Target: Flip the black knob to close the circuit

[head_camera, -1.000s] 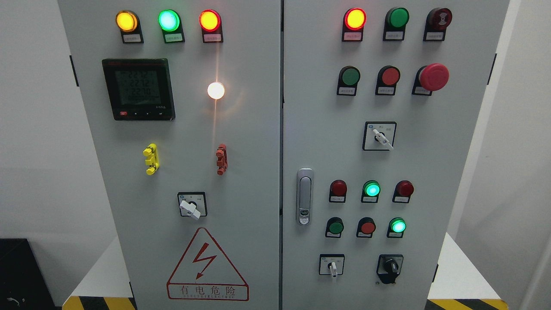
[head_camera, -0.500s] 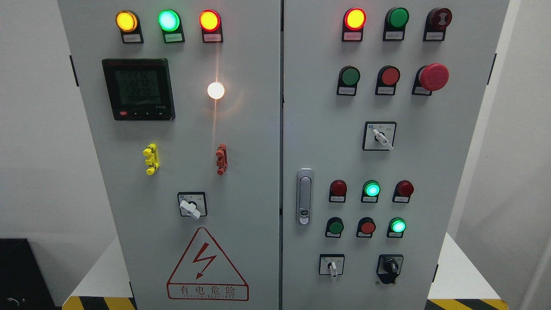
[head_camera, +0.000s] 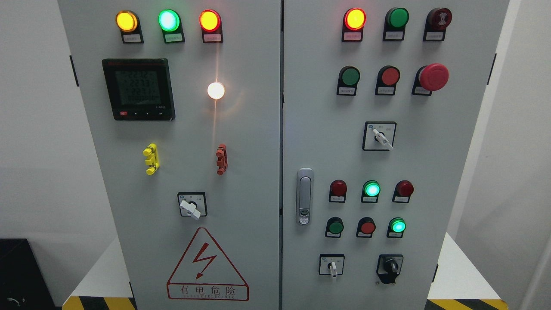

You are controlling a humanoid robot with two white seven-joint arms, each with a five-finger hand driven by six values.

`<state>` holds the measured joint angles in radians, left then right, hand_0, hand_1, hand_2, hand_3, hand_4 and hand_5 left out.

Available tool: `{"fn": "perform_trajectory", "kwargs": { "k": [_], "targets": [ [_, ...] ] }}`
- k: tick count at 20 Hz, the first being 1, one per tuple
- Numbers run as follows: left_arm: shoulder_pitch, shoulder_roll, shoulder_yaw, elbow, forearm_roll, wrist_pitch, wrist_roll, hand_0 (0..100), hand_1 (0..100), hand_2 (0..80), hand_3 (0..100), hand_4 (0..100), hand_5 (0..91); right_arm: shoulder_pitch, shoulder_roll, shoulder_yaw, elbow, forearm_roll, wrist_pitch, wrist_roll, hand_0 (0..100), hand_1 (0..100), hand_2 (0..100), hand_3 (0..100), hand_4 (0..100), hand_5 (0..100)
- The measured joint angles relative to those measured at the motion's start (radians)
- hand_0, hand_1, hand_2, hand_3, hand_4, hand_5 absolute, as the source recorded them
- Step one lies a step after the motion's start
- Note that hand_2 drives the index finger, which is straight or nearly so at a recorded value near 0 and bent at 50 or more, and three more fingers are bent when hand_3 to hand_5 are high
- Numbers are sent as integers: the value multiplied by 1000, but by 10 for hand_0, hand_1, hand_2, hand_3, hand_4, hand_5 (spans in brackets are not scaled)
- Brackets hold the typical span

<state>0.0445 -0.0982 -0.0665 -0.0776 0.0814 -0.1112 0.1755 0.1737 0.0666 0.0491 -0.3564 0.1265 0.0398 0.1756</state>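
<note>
Robot hand unseen, black knob [head_camera: 391, 266] unmoved

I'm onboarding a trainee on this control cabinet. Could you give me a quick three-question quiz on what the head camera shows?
1. True or false: a robot hand is touching the black knob.
2. Which door carries the black knob: A left, B right?
3. Fill in: the lamp straight above the black knob glows ____.

Key: 1 false, no hand is in view. 2 B, bottom right corner. 3 green.
</note>
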Motion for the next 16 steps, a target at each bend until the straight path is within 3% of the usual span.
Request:
{"fn": "perform_trajectory", "kwargs": {
  "k": [5, 9, 14, 16],
  "targets": [
    [0, 0, 0, 0, 0, 0, 0, 120, 556, 0, 0, 0, 0, 31, 3, 3, -136, 118, 41, -14, 0, 0, 26, 111, 96, 0],
    [0, 0, 0, 0, 0, 0, 0, 120, 556, 0, 0, 0, 0, 57, 2, 2, -260, 228, 56, -21, 0, 0, 135, 223, 206, 20],
    [0, 0, 0, 0, 0, 0, 0, 120, 556, 0, 0, 0, 0, 75, 1, -15, -420, 353, 57, -63, 0, 0, 288, 429, 396, 303],
    [0, 0, 0, 0, 0, 0, 0, 120, 556, 0, 0, 0, 0, 79, 1, -21, -481, 396, 57, -84, 0, 5, 375, 574, 508, 430]
  ]
}}
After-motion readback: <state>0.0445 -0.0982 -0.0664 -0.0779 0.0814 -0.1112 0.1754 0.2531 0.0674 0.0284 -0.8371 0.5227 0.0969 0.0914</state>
